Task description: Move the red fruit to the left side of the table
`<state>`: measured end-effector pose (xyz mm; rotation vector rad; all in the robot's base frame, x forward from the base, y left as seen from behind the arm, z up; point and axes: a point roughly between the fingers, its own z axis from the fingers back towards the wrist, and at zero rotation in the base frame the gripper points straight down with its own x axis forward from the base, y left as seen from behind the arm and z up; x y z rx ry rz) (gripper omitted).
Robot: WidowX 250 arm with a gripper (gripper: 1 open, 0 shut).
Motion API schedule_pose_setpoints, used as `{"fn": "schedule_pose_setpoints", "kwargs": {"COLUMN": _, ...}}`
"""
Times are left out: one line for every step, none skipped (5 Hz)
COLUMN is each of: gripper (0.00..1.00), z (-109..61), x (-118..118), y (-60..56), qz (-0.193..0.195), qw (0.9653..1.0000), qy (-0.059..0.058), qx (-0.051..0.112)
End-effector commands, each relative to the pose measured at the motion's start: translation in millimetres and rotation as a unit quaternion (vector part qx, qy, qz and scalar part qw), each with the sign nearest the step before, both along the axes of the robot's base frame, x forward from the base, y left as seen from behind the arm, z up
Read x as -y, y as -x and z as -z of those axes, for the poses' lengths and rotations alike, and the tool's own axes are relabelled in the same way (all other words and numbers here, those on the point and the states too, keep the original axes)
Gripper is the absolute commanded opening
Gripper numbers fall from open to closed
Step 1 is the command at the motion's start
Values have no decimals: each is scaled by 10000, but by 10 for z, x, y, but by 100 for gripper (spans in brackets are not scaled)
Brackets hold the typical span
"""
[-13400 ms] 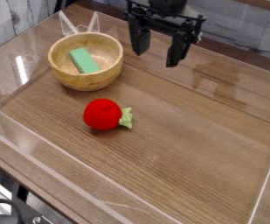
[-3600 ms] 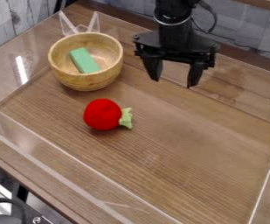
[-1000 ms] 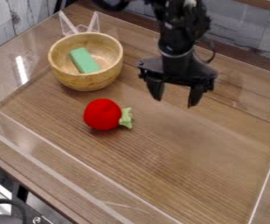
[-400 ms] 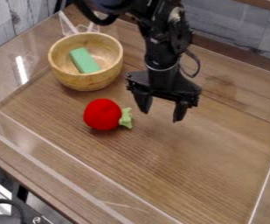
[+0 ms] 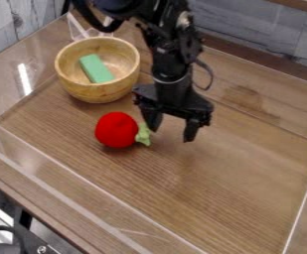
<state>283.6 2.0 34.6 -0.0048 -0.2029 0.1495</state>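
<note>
The red fruit (image 5: 114, 129) lies on the brown wood-grain table (image 5: 223, 189), a little left of centre, its green leafy stem (image 5: 142, 136) pointing right. My gripper (image 5: 169, 128) hangs just right of it, open, fingers pointing down. The left finger (image 5: 152, 122) stands right beside the green stem, and the right finger (image 5: 188, 131) is further right. Nothing is between the fingers. The black arm rises behind the gripper toward the top of the view.
A wooden bowl (image 5: 76, 85) holding a green block (image 5: 94, 68) stands at the back left. Low clear acrylic walls (image 5: 63, 189) edge the table on all sides. Bare wood lies in front and to the right.
The gripper has come down and moved left from the middle back of the table to just beside the fruit's stem. It stays open. The fruit has not moved.
</note>
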Motion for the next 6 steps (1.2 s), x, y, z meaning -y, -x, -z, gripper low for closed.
{"fn": "schedule_pose_setpoints", "kwargs": {"gripper": 100, "z": -52, "x": -159, "y": -7, "qz": 181, "qw": 9997, "qy": 46, "qx": 139}}
{"fn": "schedule_pose_setpoints", "kwargs": {"gripper": 100, "z": -181, "x": -368, "y": 95, "qz": 110, "qw": 9998, "qy": 87, "qx": 168}}
{"fn": "schedule_pose_setpoints", "kwargs": {"gripper": 100, "z": -272, "x": -594, "y": 207, "qz": 94, "qw": 9997, "qy": 113, "qx": 183}}
{"fn": "schedule_pose_setpoints", "kwargs": {"gripper": 100, "z": -323, "x": -586, "y": 295, "qz": 396, "qw": 9990, "qy": 139, "qx": 179}}
{"fn": "schedule_pose_setpoints", "kwargs": {"gripper": 100, "z": -323, "x": -528, "y": 364, "qz": 683, "qw": 9975, "qy": 143, "qx": 123}}
{"fn": "schedule_pose_setpoints", "kwargs": {"gripper": 100, "z": -288, "x": -555, "y": 385, "qz": 691, "qw": 9975, "qy": 140, "qx": 62}}
